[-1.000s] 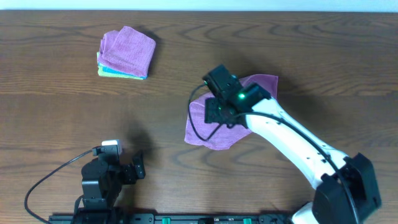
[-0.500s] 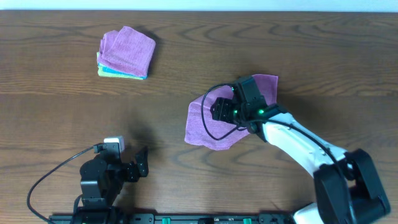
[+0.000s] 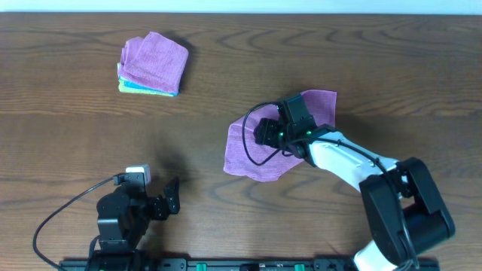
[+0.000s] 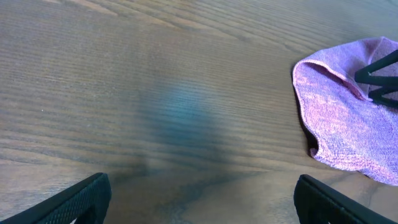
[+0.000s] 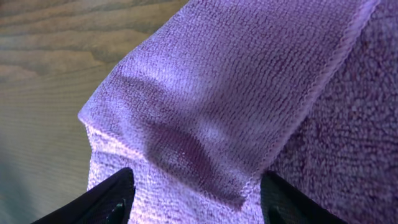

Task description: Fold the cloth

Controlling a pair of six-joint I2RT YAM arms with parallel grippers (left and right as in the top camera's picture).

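**A:** Nearest first. What is your left gripper doing?

**B:** Your left gripper (image 4: 200,193) is at the lower left of the overhead view, low over the table (image 3: 75,135). Its fingers are released and spread wide. In its wrist view, the rounded edge of the cloth shows at the right side of the frame, well apart from those fingers.

**A:** Where's the cloth?

**B:** The cloth (image 3: 245,158) lies on the table, right of centre in the overhead view. It's rumpled, with one corner pointing to the upper right. Part of it is folded over onto itself.

**A:** And your right gripper?

**B:** Your right gripper (image 5: 202,198) is down on the middle of the cloth, and its arm reaches in from the lower right. In the wrist view the fingers are partly apart at the bottom corners. A raised flap with a stitched hem sits between them, over a lower layer of the cloth. I can't tell if they're pinching it or just straddling it.

**A:** Anything farther back?

**B:** There's a stack of cloths (image 3: 153,64) at the upper left of the overhead view. It's purple on top, with teal and yellow-green edges underneath. It sits well apart from the cloth.
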